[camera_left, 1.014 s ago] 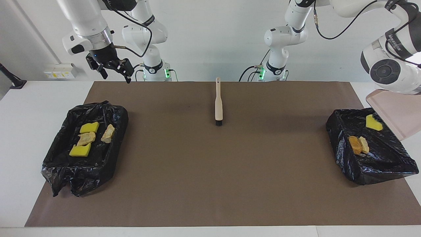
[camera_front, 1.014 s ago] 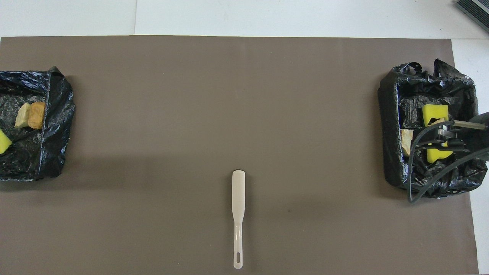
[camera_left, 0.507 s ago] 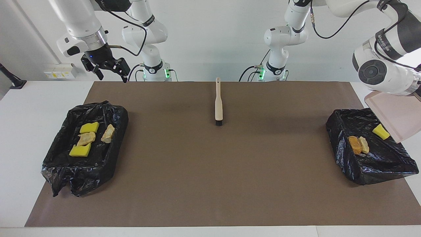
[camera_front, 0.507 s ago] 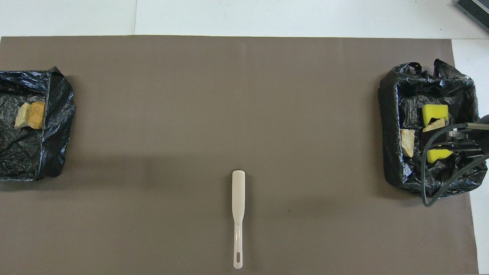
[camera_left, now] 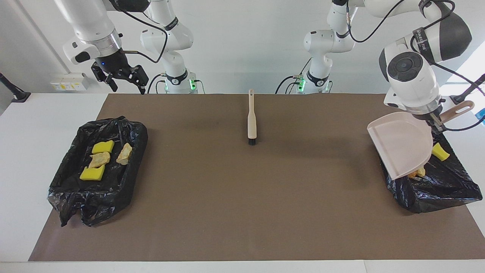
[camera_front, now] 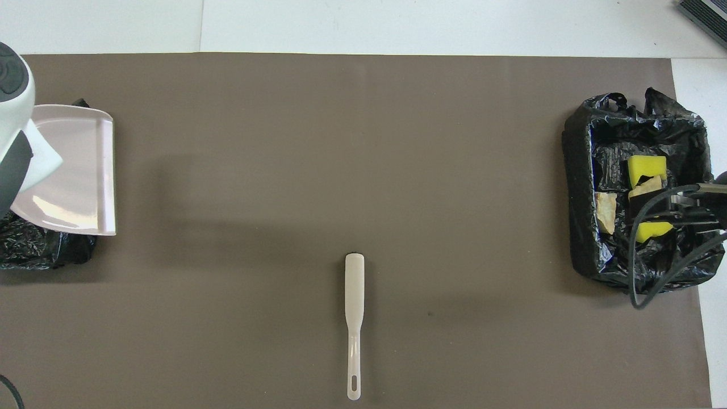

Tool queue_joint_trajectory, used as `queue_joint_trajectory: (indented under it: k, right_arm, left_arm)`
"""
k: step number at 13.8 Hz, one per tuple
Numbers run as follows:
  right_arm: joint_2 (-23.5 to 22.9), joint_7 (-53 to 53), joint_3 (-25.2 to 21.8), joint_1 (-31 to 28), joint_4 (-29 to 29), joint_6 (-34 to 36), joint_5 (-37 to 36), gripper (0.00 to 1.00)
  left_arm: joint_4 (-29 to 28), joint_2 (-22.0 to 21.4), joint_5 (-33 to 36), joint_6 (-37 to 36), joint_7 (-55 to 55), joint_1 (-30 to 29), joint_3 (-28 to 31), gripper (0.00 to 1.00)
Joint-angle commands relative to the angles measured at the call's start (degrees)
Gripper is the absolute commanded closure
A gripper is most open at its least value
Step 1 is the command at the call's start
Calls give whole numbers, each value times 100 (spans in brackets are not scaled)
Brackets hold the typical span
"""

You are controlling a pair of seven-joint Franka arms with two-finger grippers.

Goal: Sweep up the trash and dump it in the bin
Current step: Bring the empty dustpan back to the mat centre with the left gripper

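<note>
The worktop (camera_left: 242, 212) holds two bins (camera_left: 432, 185) (camera_left: 94, 182), one at each end, all visible trash (camera_left: 102, 159) inside. The left end effector (camera_left: 435, 123), clenched on the dustpan (camera_left: 399, 148), hangs over its bin; a low swing could snag the liner. The right end effector (camera_left: 125, 77) waits released, apparently over the right bin. Around the brush (camera_left: 252, 121) there is open room.
</note>
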State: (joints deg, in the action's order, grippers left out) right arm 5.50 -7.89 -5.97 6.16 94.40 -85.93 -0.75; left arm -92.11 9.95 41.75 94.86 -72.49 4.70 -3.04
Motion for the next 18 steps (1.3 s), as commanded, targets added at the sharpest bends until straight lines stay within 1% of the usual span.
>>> queue_joint_trajectory:
  k: [1,3,5,8,10,11,12,13,15,16,18]
  right_arm:
    - [21,330,-36,-18,-27,41,102,0]
    - [30,655,-62,-79,-1,41,84,0]
    - [39,683,-71,-150,8,32,102,0]
    - [56,692,-80,-255,26,32,119,0]
    - [56,674,-80,-255,26,41,128,0]
    - [56,692,-80,-255,26,41,128,0]
    - [65,692,-80,-255,26,41,128,0]
    - [65,692,-80,-255,26,41,128,0]
    - [56,666,-28,-238,-1,41,110,0]
    - [56,657,-19,-203,-1,50,110,0]
    - [56,630,-19,-194,-1,41,102,0]
  left_arm:
    - [18,243,-639,-81,1179,504,84,100]
    - [53,497,-1123,-81,2304,847,84,100]
    - [131,639,-1826,-81,3019,1163,84,100]
    - [369,920,-2486,-82,4528,1603,93,100]
    - [736,1270,-2742,-90,5478,1980,93,100]
    - [965,1446,-2952,-82,5900,2104,93,100]
    - [1115,1526,-3189,-38,6374,2158,93,100]
    - [1255,1614,-3330,67,6849,2254,93,100]
    - [1781,2017,-3393,208,7692,2500,93,100]
    - [1984,2176,-3506,235,8202,2518,93,100]
    - [2214,2388,-3542,514,8977,2676,102,100]
